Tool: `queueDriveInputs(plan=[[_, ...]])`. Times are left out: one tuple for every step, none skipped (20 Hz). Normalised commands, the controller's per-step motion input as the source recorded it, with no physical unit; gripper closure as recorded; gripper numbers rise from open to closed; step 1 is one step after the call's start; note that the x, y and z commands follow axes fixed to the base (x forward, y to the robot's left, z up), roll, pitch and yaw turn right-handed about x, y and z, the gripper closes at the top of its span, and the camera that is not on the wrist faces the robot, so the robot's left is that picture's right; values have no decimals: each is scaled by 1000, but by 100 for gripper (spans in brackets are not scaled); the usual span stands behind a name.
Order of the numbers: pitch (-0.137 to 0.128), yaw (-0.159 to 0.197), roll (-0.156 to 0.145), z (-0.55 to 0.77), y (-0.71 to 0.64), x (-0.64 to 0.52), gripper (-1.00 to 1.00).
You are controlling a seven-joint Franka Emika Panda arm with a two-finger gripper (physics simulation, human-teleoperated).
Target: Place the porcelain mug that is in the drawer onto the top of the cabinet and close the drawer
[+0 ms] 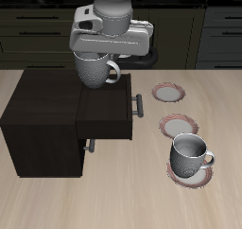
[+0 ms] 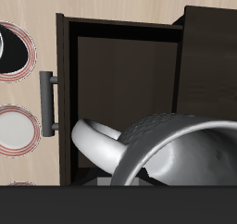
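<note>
Nearest the table's front edge, a darker grey mug (image 1: 191, 157) sits on a plate (image 1: 176, 175), with two more plates (image 1: 177, 126) behind it. Farther back the drawer (image 1: 106, 115) stands pulled out of the cabinet (image 1: 38, 119), and above it the gripper (image 1: 95, 61) holds the porcelain mug (image 1: 95, 72) aloft, its jaws clenched on the rim.

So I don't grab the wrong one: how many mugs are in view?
2. The porcelain mug is held by the gripper above the open drawer; the other mug sits on a plate near the table's front edge.
</note>
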Motion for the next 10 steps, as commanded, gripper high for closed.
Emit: queueDriveInputs(plan=[[0, -31, 51, 418, -154, -49, 100], [-50, 10, -16, 310, -152, -73, 100], [-22, 12, -14, 95, -75, 13, 100], [-27, -77, 25, 646, -340, -156, 100], [-87, 23, -26, 457, -363, -148, 100], [-42, -10, -46, 379, -306, -29, 100], [-33, 0, -30, 374, -360, -97, 100], [-37, 4, -22, 184, -207, -33, 100], [-24, 9, -22, 435, -490, -61, 100], [-14, -7, -27, 135, -171, -15, 100]])
